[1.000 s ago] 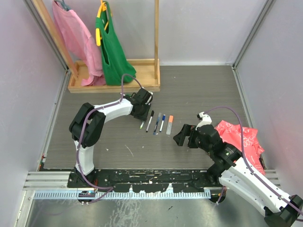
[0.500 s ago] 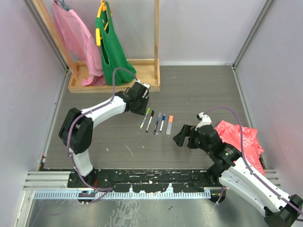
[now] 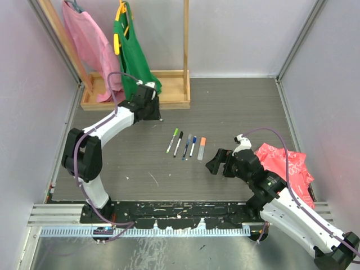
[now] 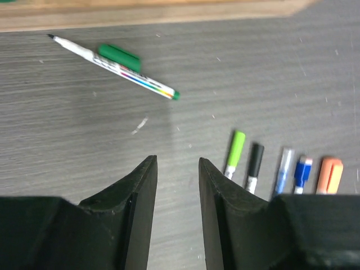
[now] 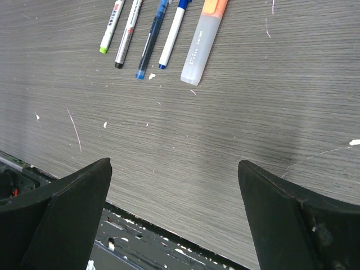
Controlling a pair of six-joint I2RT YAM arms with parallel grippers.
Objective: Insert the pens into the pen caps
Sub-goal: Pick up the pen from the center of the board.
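An uncapped green pen (image 4: 112,66) with a white barrel lies on the grey table, and a loose green pen cap (image 4: 118,57) touches its side. My left gripper (image 4: 177,163) hovers just short of them, open, with nothing between its fingers. In the top view that gripper (image 3: 147,107) covers both. Five capped pens lie in a row: light green (image 3: 172,140), black (image 3: 178,144), clear blue (image 3: 186,146), dark blue (image 3: 193,146) and an orange marker (image 3: 202,149). My right gripper (image 3: 216,162) is wide open and empty, near the row's right end.
A wooden rack base (image 3: 135,98) runs right behind the green pen, with a green bag (image 3: 132,62) and a pink cloth (image 3: 90,50) hanging over it. A red cloth (image 3: 284,163) lies at the right. The black rail (image 5: 140,236) edges the table's near side.
My left arm has swung from the row of pens back and left to the rack base, its jaws spreading. The light green pen lies uncovered at the row's left end. The right arm stayed still.
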